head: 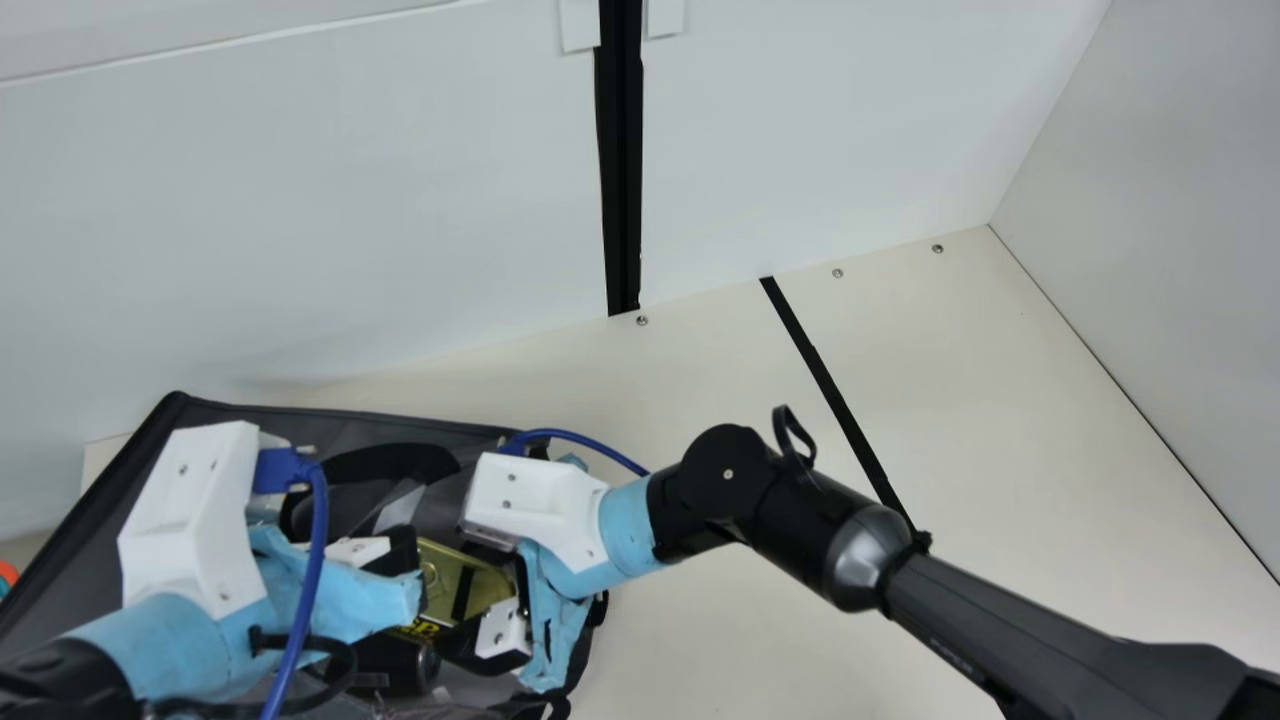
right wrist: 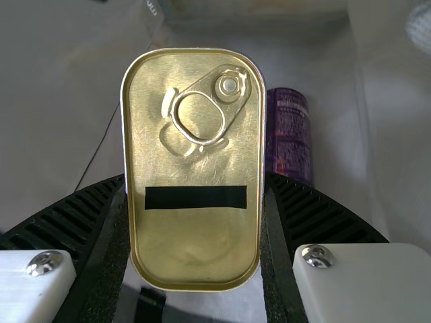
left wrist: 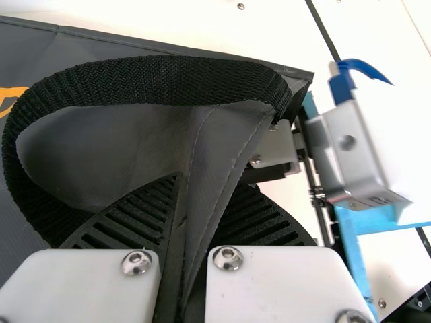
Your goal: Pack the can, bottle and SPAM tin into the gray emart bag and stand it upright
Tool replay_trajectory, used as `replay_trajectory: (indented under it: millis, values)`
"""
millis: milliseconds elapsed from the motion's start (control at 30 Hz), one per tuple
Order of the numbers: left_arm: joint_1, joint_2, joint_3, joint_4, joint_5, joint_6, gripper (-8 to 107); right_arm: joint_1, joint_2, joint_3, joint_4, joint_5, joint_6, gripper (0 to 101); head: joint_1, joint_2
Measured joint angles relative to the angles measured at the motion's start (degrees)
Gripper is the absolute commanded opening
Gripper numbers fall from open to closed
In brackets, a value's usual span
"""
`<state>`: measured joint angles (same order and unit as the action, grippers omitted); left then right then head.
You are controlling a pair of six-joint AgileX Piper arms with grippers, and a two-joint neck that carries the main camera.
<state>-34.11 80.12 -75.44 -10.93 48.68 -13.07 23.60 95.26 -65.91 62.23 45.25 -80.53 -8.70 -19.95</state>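
For the lowering, we keep the SPAM tin [right wrist: 195, 239] clamped by its long sides in the right gripper [right wrist: 196, 180], long axis parallel to the finger pads, over the interior of the gray emart bag [left wrist: 101, 145], its fabric pinched by the left gripper [left wrist: 213, 185].

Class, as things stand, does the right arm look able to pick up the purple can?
Probably not: its fingers are closed on the SPAM tin, which also overlaps part of the purple can in the right wrist view. Once emptied, they might manage it.
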Motion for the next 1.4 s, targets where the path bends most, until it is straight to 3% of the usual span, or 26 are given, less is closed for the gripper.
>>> replay_trajectory:
  millis: [500, 1400]
  values:
    - [0.0, 0.0, 0.0, 0.0, 0.0, 0.0, -8, 2.5, 5.4, -4.8, 1.2, -1.9, 0.4, 0, 0.0, 0.0]
    - [0.0, 0.0, 0.0, 0.0, 0.0, 0.0, -8, 3.0, 5.4, -5.6, 1.1, -2.4, 1.5, 90, 0.0, 0.1]
